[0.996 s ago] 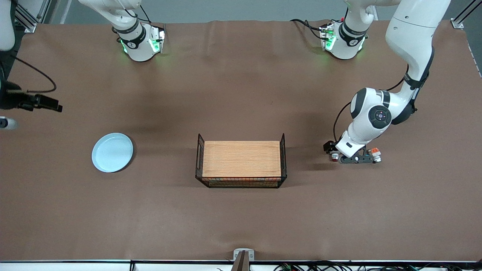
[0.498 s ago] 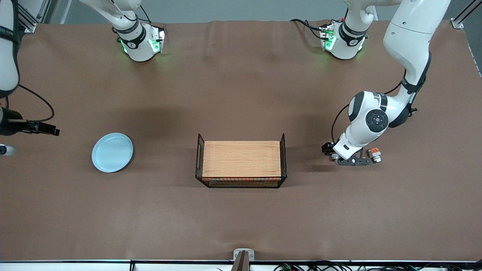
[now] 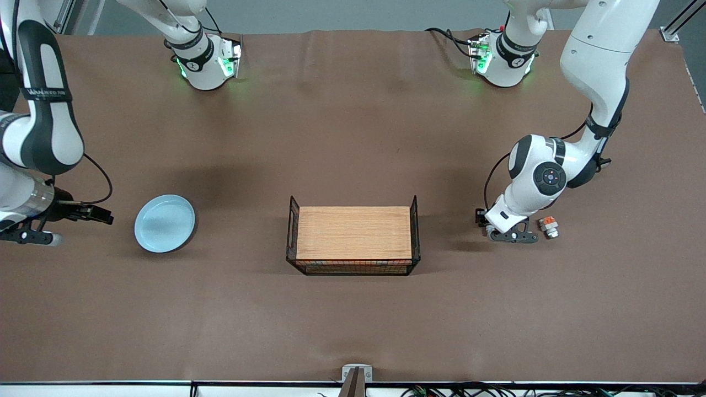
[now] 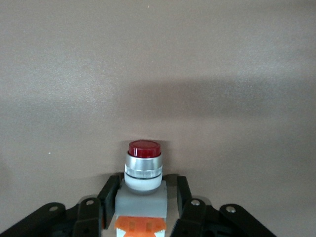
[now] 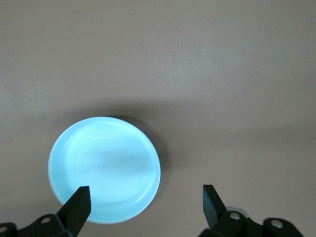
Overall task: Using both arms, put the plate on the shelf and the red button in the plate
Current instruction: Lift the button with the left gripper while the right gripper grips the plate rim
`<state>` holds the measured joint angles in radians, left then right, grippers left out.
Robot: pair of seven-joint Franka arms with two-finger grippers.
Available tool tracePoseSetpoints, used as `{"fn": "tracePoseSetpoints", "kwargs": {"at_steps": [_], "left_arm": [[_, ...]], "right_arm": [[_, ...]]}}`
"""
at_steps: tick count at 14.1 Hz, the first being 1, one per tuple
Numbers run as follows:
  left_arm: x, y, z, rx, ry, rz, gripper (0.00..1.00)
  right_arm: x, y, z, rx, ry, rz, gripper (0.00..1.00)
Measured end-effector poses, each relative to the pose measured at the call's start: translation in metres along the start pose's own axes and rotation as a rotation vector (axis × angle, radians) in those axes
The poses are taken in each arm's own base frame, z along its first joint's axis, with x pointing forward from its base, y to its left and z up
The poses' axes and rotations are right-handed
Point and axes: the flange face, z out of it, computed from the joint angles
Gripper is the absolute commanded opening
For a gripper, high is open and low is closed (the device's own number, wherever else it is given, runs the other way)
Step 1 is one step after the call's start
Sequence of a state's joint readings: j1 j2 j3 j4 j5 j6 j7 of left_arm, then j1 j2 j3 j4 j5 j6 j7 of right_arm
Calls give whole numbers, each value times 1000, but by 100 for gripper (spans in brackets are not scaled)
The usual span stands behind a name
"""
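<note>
The pale-blue plate [image 3: 164, 223] lies flat toward the right arm's end of the table and shows in the right wrist view [image 5: 104, 169]. My right gripper [image 3: 30, 237] hangs well above the table beside it at the table's end, open and empty [image 5: 144, 200]. My left gripper [image 3: 513, 236] is down at the table toward the left arm's end. In the left wrist view it [image 4: 146, 190] straddles the red button [image 4: 143, 170], which lies on its side. One finger touches the grey body, the other stands a sliver off. In the front view the hand hides most of the button.
A black wire basket [image 3: 291, 234] with a wooden board on top stands mid-table between the plate and the left gripper. A small orange-and-white unit [image 3: 549, 226] lies on the table just beside the left gripper.
The right arm has swung in from the table's end and come partway down beside the plate. The left gripper has shifted slightly toward the basket and settled lower around the button.
</note>
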<state>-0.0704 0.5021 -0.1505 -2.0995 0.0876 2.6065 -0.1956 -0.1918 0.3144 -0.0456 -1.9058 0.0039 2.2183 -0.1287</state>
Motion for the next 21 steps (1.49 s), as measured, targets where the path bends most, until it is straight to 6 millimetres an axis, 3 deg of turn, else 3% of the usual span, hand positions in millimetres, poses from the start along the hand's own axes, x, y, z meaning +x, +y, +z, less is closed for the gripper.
{"fn": "tracePoseSetpoints", "kwargs": {"at_steps": [2,5,8,11,17,21], "left_arm": [[0,0,0,1,-4,5,32],[0,0,0,1,-5,5,29],[2,-2,-3,3,-9,2,29],[11,-5,-19,4,14,-4,30],[22,-6,-82,18,61,-12,30],[39,-8,-155,34,-20,-65,30]], "right_arm": [[-1,8,27,2,21,-14,100],[-5,27,70,61,30,-19,100],[-5,35,97,76,34,-19,100],[-3,31,117,70,48,-24,100],[-13,25,152,96,5,0,98],[-23,24,162,103,-21,5,91]]}}
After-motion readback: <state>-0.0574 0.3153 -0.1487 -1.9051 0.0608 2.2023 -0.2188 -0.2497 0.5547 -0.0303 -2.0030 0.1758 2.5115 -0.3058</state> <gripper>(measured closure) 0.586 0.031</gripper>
